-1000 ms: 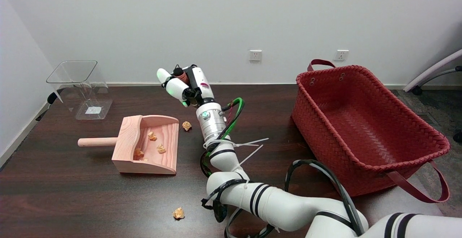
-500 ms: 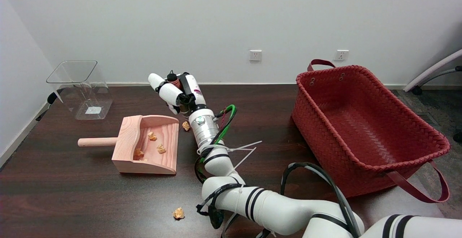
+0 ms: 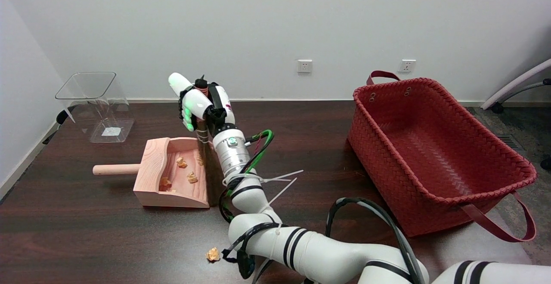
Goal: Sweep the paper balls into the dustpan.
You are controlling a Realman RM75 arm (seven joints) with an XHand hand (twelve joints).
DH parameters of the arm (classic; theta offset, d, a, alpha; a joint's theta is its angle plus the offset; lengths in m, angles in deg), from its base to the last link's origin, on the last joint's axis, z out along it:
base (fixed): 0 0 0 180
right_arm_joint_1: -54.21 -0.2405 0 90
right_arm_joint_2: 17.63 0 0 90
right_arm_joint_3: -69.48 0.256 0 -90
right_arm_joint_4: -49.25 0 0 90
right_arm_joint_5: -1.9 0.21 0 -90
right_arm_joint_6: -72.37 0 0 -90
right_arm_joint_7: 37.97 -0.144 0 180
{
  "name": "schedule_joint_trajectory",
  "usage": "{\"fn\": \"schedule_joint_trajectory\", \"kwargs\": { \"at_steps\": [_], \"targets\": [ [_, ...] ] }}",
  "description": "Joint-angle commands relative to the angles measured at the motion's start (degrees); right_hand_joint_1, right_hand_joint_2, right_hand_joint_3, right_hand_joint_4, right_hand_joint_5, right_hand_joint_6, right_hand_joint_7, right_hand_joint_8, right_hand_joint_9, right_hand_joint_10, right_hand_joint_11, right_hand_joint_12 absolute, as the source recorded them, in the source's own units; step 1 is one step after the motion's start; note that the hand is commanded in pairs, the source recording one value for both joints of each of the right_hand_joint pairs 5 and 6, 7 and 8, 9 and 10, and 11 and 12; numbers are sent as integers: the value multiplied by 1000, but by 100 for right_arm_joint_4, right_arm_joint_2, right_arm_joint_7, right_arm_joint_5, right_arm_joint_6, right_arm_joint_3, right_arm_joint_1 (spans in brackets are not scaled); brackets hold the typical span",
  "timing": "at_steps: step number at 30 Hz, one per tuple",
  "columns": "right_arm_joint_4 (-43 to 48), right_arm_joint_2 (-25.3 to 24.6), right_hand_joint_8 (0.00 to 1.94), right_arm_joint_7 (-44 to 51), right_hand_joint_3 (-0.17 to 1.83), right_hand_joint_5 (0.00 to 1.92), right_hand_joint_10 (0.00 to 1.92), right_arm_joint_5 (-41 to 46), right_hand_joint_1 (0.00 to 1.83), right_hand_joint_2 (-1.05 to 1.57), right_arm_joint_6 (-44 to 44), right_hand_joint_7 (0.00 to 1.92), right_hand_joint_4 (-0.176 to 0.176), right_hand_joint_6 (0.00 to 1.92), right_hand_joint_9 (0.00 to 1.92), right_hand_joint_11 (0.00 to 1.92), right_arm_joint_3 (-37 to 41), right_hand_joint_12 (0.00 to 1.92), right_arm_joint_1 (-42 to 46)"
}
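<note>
Dark wood counter (image 3: pixel 86 232) against white wall, red woven basket (image 3: pixel 430 146) toward right edge, clear plastic container (image 3: pixel 97 103) at far left corner. Wooden dustpan (image 3: pixel 172 174) left of centre, handle pointing at left edge, open mouth facing right, so long axis runs left-right across counter. Several paper balls (image 3: pixel 181 162) already inside pan; one more paper ball (image 3: pixel 212 254) loose near front edge, well apart from pan. Robot hand (image 3: pixel 200 103) raised over pan's far right corner, fingers curled around a dark upright stick, probably the brush handle; lower end drops to pan mouth, bristles not clear. Paper balls judged very light, soft, crumpled, likely to roll or skip under a fast stroke; best pushed low and slow, not pinched. Dustpan judged stiff and light, may slide if bumped; handle is the obvious place to hold.
</note>
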Motion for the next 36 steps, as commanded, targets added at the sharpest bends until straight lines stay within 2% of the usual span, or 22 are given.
{"fn": "schedule_joint_trajectory", "kwargs": {
  "at_steps": [1, 17, 21, 28, 32, 36],
  "targets": [
    [842, -1, 1920, -1500, 134, 1920, 1920, 75, 615, 1571, 388, 1920, 0, 1920, 1920, 1920, 41, 1920, 266],
    [1974, 436, 1920, 1111, 5, 1920, 1920, 27, 649, 1571, 970, 1920, 0, 1920, 1920, 1920, 74, 1920, 520],
    [2543, 500, 1920, 2170, -9, 1920, 1920, 89, 676, 1571, 887, 1920, 0, 1920, 1920, 1920, 82, 1920, 801],
    [3534, 626, 1920, 3140, 98, 1920, 1920, 594, 792, 1571, 674, 1920, 0, 1920, 1920, 1920, 66, 1920, 1537],
    [4500, 1012, 1920, 3286, 151, 1920, 1920, 767, 824, 1571, 548, 1920, 0, 1920, 1920, 1920, 59, 1920, 2008],
    [5707, 1709, 1920, 3112, 245, 1920, 1920, 1301, 833, 1571, -22, 1920, 0, 1920, 1920, 1920, -68, 1920, 2483]
  ]
}}
